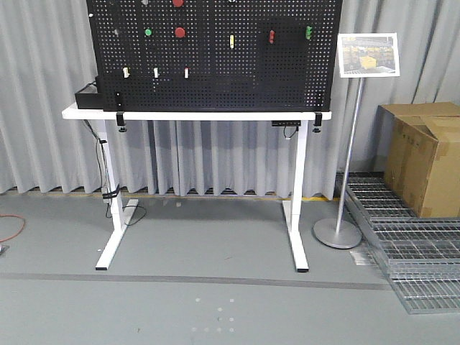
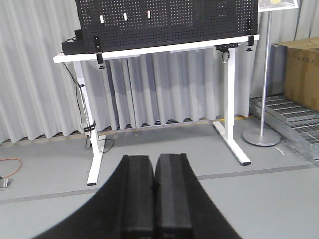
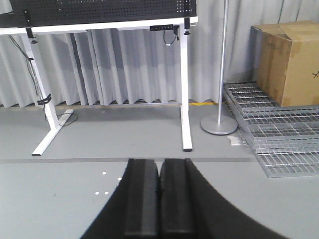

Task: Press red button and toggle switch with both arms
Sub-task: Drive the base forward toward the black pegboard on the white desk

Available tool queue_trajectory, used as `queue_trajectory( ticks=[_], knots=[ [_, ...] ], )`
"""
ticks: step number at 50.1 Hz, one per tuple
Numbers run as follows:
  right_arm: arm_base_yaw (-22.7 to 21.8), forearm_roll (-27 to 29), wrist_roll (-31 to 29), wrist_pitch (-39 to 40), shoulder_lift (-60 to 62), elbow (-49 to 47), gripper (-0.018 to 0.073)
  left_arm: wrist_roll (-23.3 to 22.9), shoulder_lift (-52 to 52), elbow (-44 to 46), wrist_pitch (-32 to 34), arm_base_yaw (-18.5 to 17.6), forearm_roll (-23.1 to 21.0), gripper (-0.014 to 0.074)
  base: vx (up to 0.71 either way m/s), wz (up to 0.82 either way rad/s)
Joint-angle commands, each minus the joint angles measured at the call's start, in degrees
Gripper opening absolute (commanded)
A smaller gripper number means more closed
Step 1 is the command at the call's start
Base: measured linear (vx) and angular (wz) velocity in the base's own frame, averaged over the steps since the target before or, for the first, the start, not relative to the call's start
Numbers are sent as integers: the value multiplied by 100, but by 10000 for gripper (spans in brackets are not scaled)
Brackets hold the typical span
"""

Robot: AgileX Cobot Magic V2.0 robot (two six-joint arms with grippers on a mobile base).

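Note:
A black pegboard (image 1: 215,57) stands on a white table (image 1: 194,114). A red button (image 1: 180,32) sits near its upper middle, with another red button (image 1: 177,3) at the top edge. Toggle switches dot the board: white (image 1: 156,72), yellow (image 1: 231,41), red (image 1: 272,36), green (image 1: 309,32). My left gripper (image 2: 155,160) is shut and empty, low and far back from the board (image 2: 169,20). My right gripper (image 3: 159,163) is shut and empty, also far back over the floor. Neither arm shows in the front view.
A sign on a metal pole (image 1: 351,144) stands right of the table. A cardboard box (image 1: 424,158) sits on metal grates (image 1: 410,244) at the far right. Grey curtains hang behind. A black box (image 1: 88,95) sits on the table's left end.

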State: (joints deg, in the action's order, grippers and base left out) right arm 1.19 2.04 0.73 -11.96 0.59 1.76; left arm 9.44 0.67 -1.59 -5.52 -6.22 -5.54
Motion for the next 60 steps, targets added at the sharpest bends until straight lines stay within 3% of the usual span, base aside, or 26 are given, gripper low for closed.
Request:
queue_trajectory(
  ticks=[1, 60],
  knots=[
    [-22, -25, -10, 476, 96, 66, 0, -50, 81, -198, 487, -12, -15, 1, 0, 0],
    [-22, -25, -10, 493, 96, 66, 0, -50, 81, -198, 487, -12, -15, 1, 5, -1]
  ],
)
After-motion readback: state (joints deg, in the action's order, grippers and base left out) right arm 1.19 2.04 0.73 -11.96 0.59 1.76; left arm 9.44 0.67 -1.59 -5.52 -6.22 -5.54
